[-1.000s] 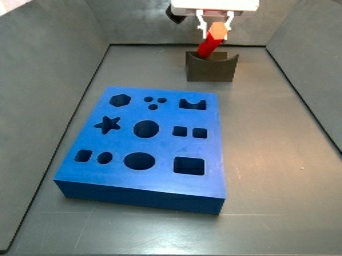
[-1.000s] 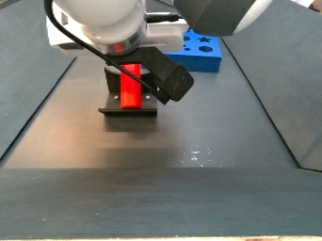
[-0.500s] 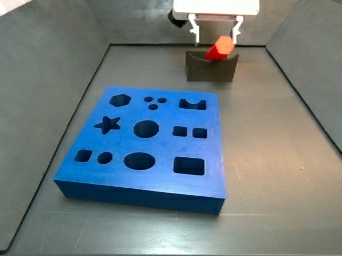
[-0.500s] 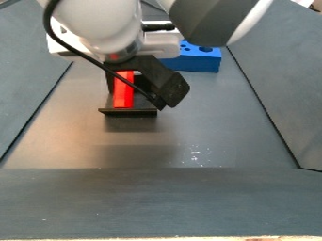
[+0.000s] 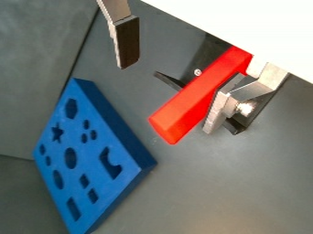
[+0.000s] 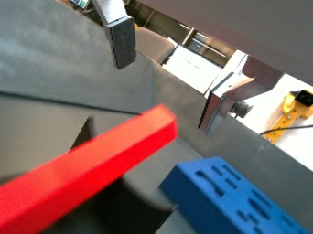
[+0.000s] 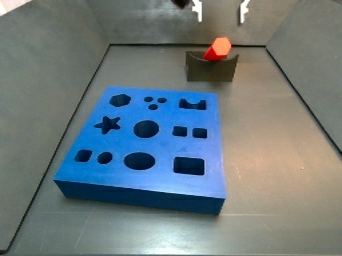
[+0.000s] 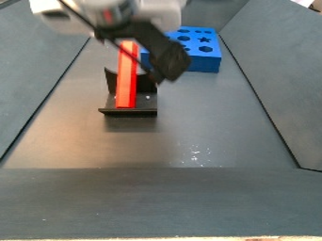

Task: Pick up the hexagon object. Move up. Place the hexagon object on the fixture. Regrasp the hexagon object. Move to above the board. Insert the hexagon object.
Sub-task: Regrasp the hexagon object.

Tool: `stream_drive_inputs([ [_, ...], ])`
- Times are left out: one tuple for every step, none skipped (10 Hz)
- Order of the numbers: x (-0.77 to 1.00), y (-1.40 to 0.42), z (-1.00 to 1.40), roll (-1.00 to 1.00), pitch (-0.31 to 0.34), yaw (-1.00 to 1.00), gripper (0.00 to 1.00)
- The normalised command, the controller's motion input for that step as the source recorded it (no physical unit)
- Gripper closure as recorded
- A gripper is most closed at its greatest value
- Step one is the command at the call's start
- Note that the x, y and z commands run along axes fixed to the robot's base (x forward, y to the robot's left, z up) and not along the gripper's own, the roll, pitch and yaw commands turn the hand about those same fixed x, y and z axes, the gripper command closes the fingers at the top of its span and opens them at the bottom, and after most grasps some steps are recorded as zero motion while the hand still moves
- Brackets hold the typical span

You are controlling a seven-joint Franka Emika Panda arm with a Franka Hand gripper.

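The red hexagon object (image 7: 218,47) stands tilted in the notch of the dark fixture (image 7: 210,69) at the far end of the floor. It leans the same way in a side view (image 8: 127,73), on the fixture (image 8: 131,104). My gripper (image 7: 221,12) is open and empty, straight above the bar and clear of it. In both wrist views the bar (image 5: 196,96) (image 6: 86,178) lies below the two spread fingers (image 5: 123,41) (image 6: 120,46), touching neither. The blue board (image 7: 147,140) with its cut-out holes lies in the middle of the floor.
Grey walls enclose the floor on the sides in a side view (image 7: 54,110). The board also shows in both wrist views (image 5: 86,160) (image 6: 232,196) and behind the fixture (image 8: 191,49). A dark camera mount (image 8: 164,58) hangs beside the bar.
The gripper has opened, let go of the red bar and risen. The bar now rests by itself, tilted in the fixture's notch.
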Motion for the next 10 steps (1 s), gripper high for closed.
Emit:
stream_drive_inputs([
  [-0.03,0.01,0.82,0.03,0.028,0.01,0.0],
  [-0.03,0.01,0.62,0.02,0.035,0.01,0.0],
  [-0.03,0.01,0.42,0.02,0.041,0.01,0.0],
  [0.01,-1.0,0.6,1.0,0.069,0.01,0.0],
  [0.02,-1.0,0.46,1.0,0.067,0.01,0.0],
  [0.01,-1.0,0.42,1.0,0.063,0.01,0.0],
  [-0.03,-0.88,0.25,1.0,0.054,0.01,0.0],
  [-0.03,-0.63,0.14,1.0,0.052,0.01,0.0],
  [-0.01,-0.42,0.07,1.0,0.051,0.01,0.0],
  [0.0,-0.21,0.03,1.0,0.05,0.01,0.0],
])
